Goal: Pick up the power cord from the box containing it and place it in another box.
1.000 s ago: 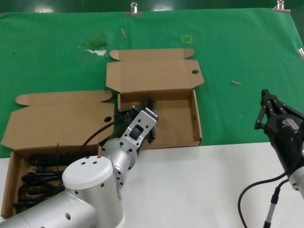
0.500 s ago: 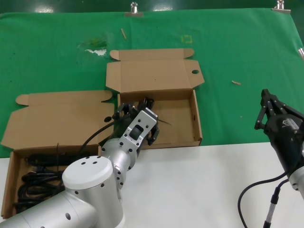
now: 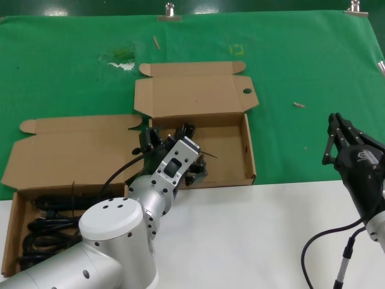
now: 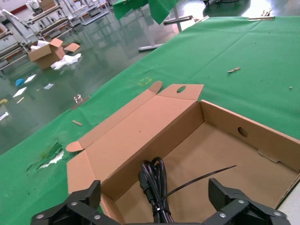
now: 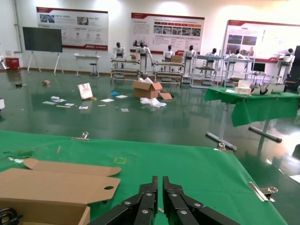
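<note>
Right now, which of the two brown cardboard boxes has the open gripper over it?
The farther, middle brown cardboard box holding one black power cord; the left gripper hangs open above it.

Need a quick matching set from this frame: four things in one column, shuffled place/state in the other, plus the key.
Things:
1. power cord
2. left gripper
3. right gripper
4. spare cords

Place/state:
A. shut, off to the right above the green cloth
B. in the near-left box
C. open, over the centre box
D. lying on the centre box floor

Pairs: 1-D, 2-C, 3-A, 4-B
</note>
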